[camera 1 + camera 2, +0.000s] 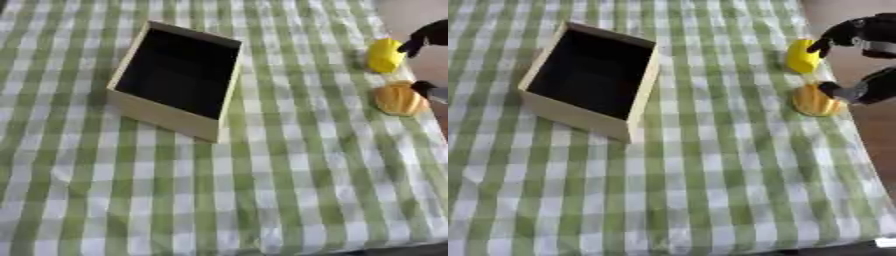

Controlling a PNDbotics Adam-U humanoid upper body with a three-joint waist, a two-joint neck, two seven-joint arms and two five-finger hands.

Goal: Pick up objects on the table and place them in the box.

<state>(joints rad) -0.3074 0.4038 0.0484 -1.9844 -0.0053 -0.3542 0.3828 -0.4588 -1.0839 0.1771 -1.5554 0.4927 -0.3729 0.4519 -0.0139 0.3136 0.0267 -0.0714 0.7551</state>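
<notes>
Green-and-white checked cloth covers the table, and its near stretch is bare fabric. On it stands the box, a pale, open-topped rectangular container with a dark inside, set askew so that one corner points toward the camera. Nothing can be made out inside it.

Well to the right of the box, near the cloth's right edge, lie two items. The yellow object is the farther one, level with the box's far end; its exact kind cannot be told. Just nearer than it sits a rounded orange object with ridges, level with the middle of the box.

The right hand enters from the right edge, black, well apart from the box. One dark fingertip hovers near the yellow object's upper right side, and another lower part of the hand hovers near the orange object's right side. Its fingers are spread.
</notes>
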